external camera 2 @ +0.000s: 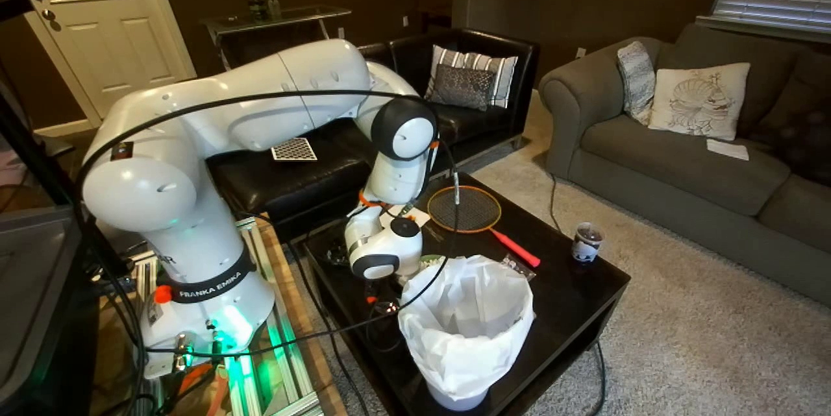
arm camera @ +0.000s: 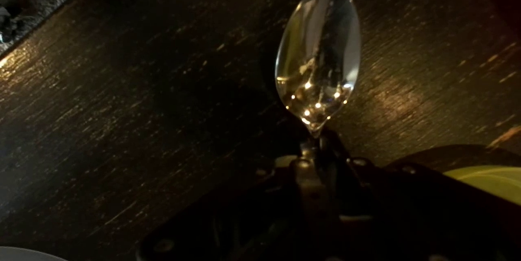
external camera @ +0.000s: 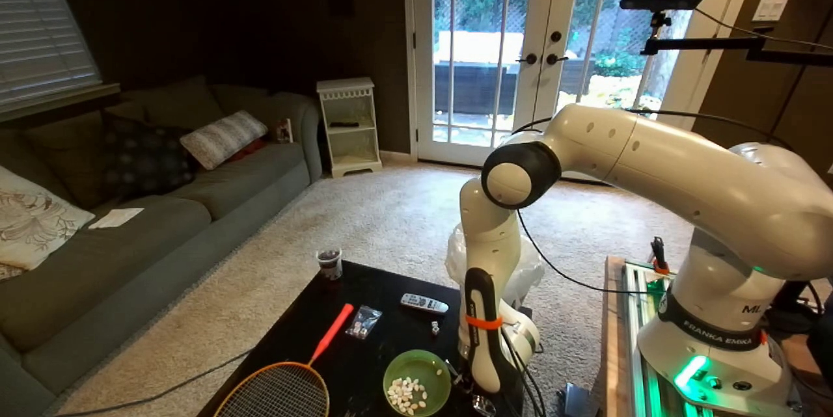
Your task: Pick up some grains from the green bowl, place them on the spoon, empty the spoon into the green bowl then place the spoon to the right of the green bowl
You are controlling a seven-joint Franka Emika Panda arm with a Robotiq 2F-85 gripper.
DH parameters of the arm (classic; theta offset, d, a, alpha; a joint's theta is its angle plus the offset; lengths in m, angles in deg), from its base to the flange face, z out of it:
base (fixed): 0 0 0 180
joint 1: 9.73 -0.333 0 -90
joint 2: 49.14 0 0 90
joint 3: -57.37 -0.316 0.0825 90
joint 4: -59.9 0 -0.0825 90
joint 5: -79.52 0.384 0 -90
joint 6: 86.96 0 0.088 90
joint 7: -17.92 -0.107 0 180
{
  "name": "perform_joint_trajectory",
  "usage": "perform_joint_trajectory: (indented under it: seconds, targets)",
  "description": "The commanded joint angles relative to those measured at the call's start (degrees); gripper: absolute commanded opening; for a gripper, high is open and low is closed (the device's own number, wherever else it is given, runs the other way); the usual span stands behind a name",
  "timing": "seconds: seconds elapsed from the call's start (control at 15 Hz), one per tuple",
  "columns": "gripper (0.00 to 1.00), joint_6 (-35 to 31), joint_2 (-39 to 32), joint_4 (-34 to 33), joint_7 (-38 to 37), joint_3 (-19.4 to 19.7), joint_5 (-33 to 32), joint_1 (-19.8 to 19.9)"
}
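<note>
The green bowl [external camera: 423,362] stands on the dark table, and a heap of whitish grains [external camera: 405,393] lies inside it. Its rim [arm camera: 488,176] shows at the right edge of the wrist view. A shiny spoon [arm camera: 319,59] appears low over or on the table, its scoop pointing away from my gripper [arm camera: 319,147]. In an exterior view the spoon [external camera: 483,406] is just beside the bowl. My fingertips stand close together around the spoon's neck; darkness hides whether they press on it. Reflections fill the scoop, and I see no clear grain there.
A badminton racket [external camera: 278,395], a remote [external camera: 424,303], a small plastic bag [external camera: 364,322] and a drink cup [external camera: 330,263] are on the table. A bin with a white liner [external camera 2: 464,331] stands close to the arm. A pale curved rim [arm camera: 28,255] shows low in the wrist view.
</note>
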Motion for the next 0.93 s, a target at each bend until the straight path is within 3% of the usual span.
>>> perform_joint_trajectory:
  seconds: [0.0,0.33,0.53,0.87]
  targets:
    - [0.46,0.23,-0.45,-0.74,0.3,-0.97,0.4,0.63]
    - [0.8,0.51,2.86,2.24,0.07,-0.19,1.67,-2.02]
    - [1.0,0.81,5.89,4.62,-0.34,1.28,3.42,-5.74]
    - [1.0,1.08,11.83,8.81,-0.64,2.45,6.38,-12.01]
